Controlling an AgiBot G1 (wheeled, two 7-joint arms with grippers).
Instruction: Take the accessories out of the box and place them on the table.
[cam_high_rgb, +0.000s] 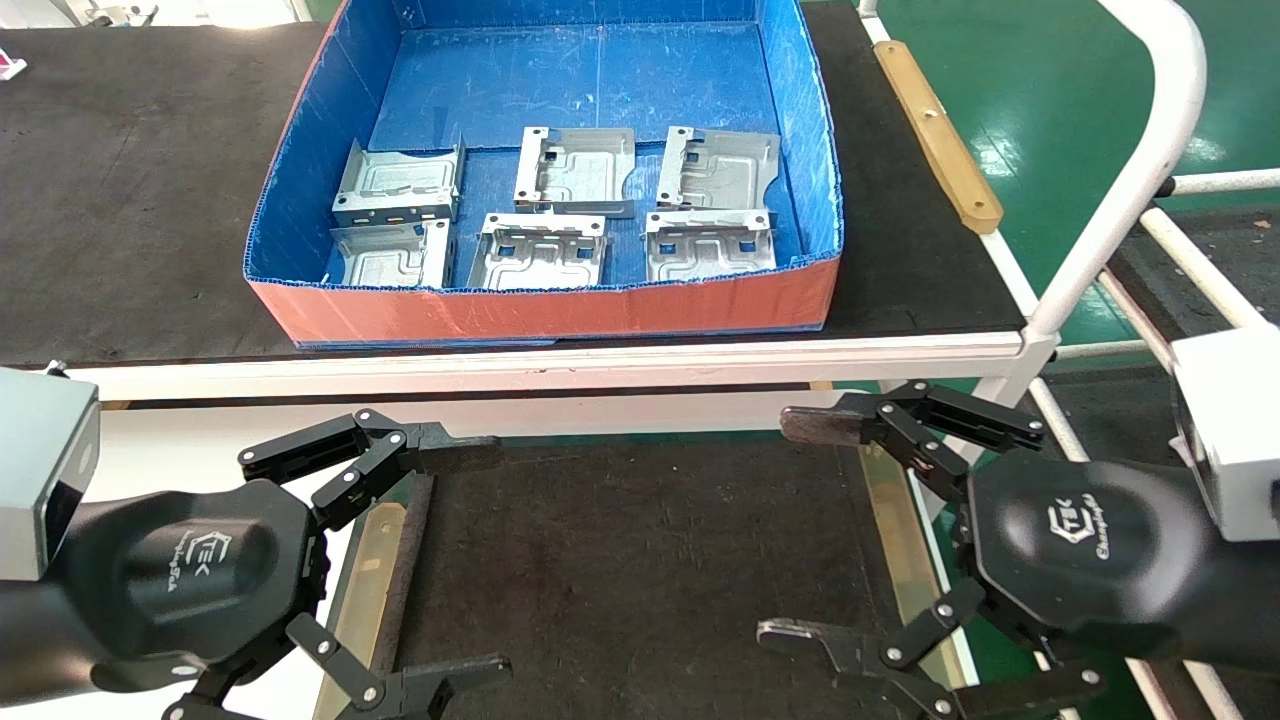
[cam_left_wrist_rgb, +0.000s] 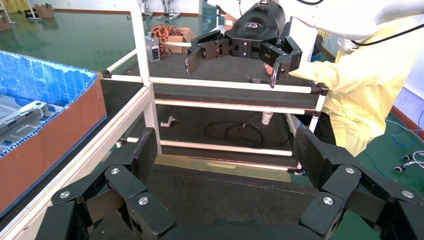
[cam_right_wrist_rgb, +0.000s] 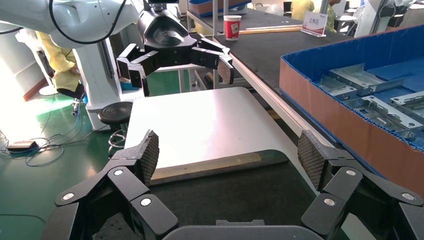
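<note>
The box (cam_high_rgb: 560, 305), blue inside and orange-red outside, stands on the far bench. Several silver-grey accessories lie flat in its near half in two rows, such as one (cam_high_rgb: 575, 170) in the back row and one (cam_high_rgb: 540, 255) in front. The table's black mat (cam_high_rgb: 640, 560) lies below me, bare. My left gripper (cam_high_rgb: 480, 560) hovers open and empty over the mat's left edge. My right gripper (cam_high_rgb: 790, 530) hovers open and empty over its right edge. Each wrist view shows its own open gripper (cam_left_wrist_rgb: 226, 150) (cam_right_wrist_rgb: 230, 152), the box (cam_left_wrist_rgb: 55, 125) (cam_right_wrist_rgb: 340, 115) and the other gripper farther off.
The black-topped bench (cam_high_rgb: 130, 200) with a white front edge carries the box. A tan strip (cam_high_rgb: 935, 130) lies on its right side. A white tube frame (cam_high_rgb: 1130, 160) stands at the right. A person in yellow (cam_left_wrist_rgb: 370, 85) stands beyond the table. Tan strips (cam_high_rgb: 375, 560) flank the mat.
</note>
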